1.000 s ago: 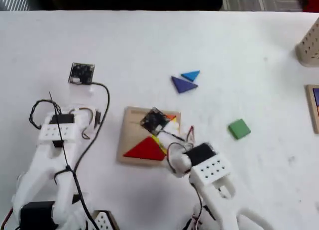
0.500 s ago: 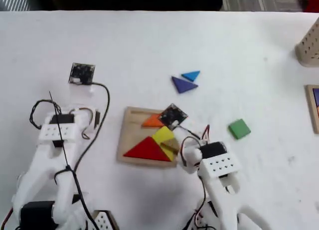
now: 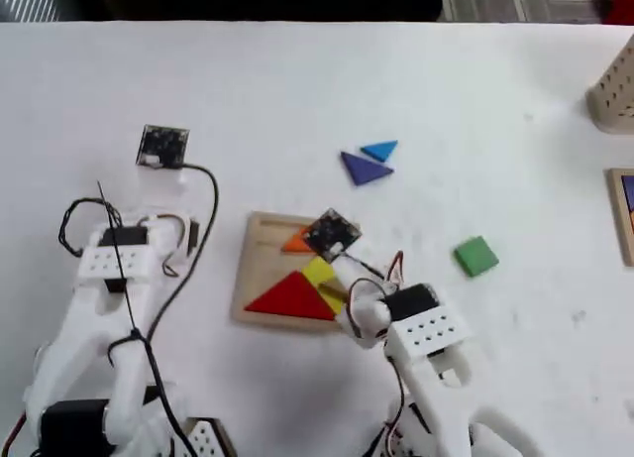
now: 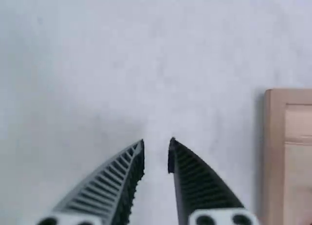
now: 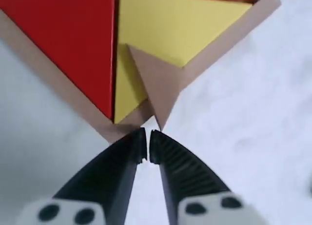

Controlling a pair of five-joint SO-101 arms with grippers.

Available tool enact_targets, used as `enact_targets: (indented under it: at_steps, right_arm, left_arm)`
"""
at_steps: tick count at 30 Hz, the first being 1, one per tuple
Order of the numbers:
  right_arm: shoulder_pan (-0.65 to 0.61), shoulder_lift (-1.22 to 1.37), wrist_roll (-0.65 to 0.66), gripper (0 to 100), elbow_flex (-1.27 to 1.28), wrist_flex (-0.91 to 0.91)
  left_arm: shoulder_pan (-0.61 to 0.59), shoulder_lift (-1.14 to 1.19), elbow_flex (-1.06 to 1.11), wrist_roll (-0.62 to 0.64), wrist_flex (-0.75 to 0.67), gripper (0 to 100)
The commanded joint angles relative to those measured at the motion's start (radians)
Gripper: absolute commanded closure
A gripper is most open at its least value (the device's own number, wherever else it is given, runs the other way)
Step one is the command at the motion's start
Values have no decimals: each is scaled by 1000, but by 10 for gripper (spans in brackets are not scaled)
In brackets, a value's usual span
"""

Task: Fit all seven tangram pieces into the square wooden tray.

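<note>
Over on the left, the left arm [image 3: 114, 264] stands above the white table [image 3: 297, 80], well apart from any piece. From its wrist, the left gripper [image 4: 157, 149] hangs over bare tabletop. Its two ribbed fingers are a little apart and nothing is between them. The square wooden tray [image 3: 260, 269] lies to that arm's right, near the middle of the table.

Three pieces sit inside the tray. A red triangle [image 3: 290, 296] fills the near part, and a yellow piece [image 3: 322, 277] touches it along one edge. An orange piece [image 3: 297, 242] lies beyond the yellow one, partly hidden under the right arm's camera board. The far left part of the tray floor is bare wood. I cannot tell whether the yellow piece lies quite flat.

The right arm [image 3: 426, 338] leans in over the tray's near right corner. The right gripper [image 5: 147, 139] has its fingers drawn almost together, gripping nothing. Its tips are just beside that corner, on the table side of the rim.

Farther back and to the right, a dark blue triangle [image 3: 365, 167] and a light blue triangle [image 3: 380, 151] lie on the table, close together. A green square [image 3: 475, 256] lies alone, well apart from the tray. At the far right edge stand a wooden block [image 3: 614, 95] and the rim of a second tray [image 3: 622, 219].
</note>
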Motion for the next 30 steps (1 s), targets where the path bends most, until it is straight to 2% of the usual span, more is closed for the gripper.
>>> enact_targets:
  at_steps: [1, 5, 10, 15, 22, 30]
  right_arm:
    - [-8, 47, -12, 979, -20, -53]
    - [2, 160, -12, 979, -83, -58]
    - [76, 282, -12, 979, -181, -65]
    - [127, 303, -5, 979, -230, -120]
    - [117, 315, -5, 978, -258, -196]
    - [13, 392, -12, 978, -267, -255]
  left_arm:
    - [13, -5, -40, -8, -14, 897]
    - [13, -7, -40, -8, -14, 897]
    - [10, -7, -40, -8, -14, 897]
    - [12, -7, -38, -8, -14, 898]
    - [12, -7, -38, -8, -14, 898]
    - [8, -7, -38, -8, -14, 898]
